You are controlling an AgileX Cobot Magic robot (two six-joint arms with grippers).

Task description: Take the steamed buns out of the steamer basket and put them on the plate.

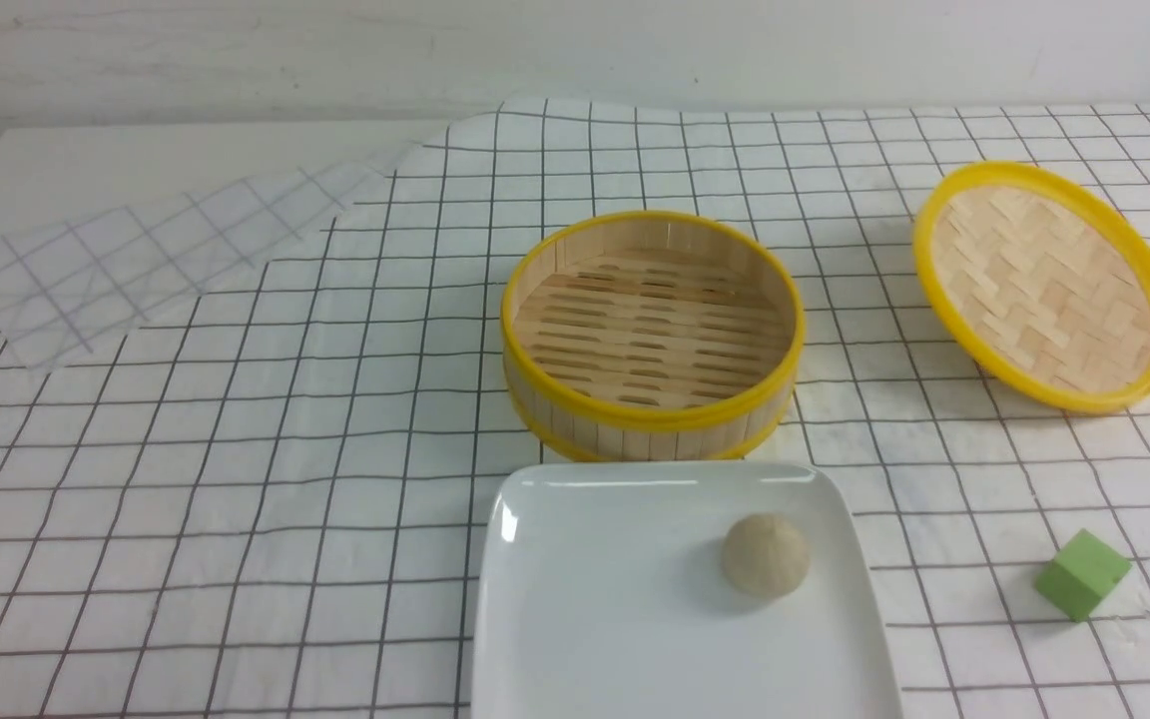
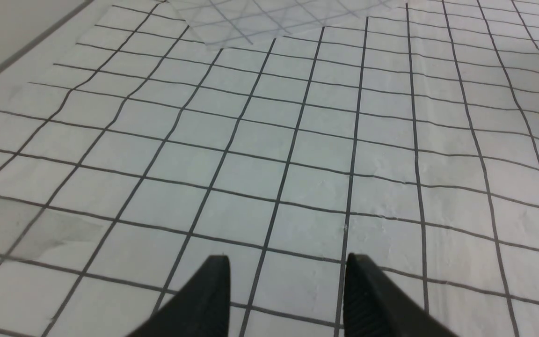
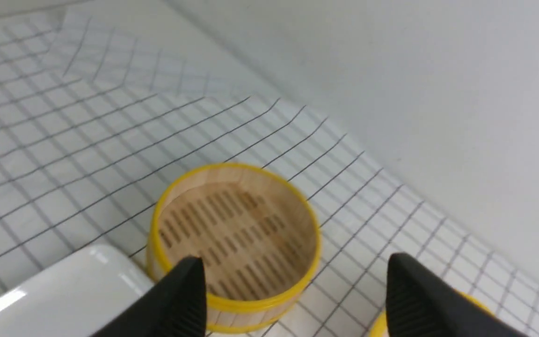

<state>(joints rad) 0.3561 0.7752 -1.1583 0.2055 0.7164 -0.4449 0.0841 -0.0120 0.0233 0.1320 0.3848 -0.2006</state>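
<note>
Softness is the chief thing to reckon with in the steamed bun (image 1: 765, 556), a small matte off-white dome that looks light, yielding and easily dented, though hardly slippery. It sits on the plate (image 1: 585, 599), toward the right side, touching nothing else. The steamer basket (image 1: 650, 335) just behind the plate shows only its bare slatted floor, so by my reading the transfer is done and no bun is left to fetch. Were it to be lifted, I would take it low across its widest part with a gentle squeeze from both sides. A hard pinch near the top would likely squash it, and the glossy plate could let it slide under a sideways nudge. The right pincer (image 3: 295, 262) looks down on the basket with jaws spread wide and nothing between them. The left pincer (image 2: 286, 267) is likewise parted and empty over the checked cloth (image 2: 297, 154) on the bench. The lid (image 1: 1047, 285) and green cube (image 1: 1082, 574) lie to the right, well apart from the bun.
</note>
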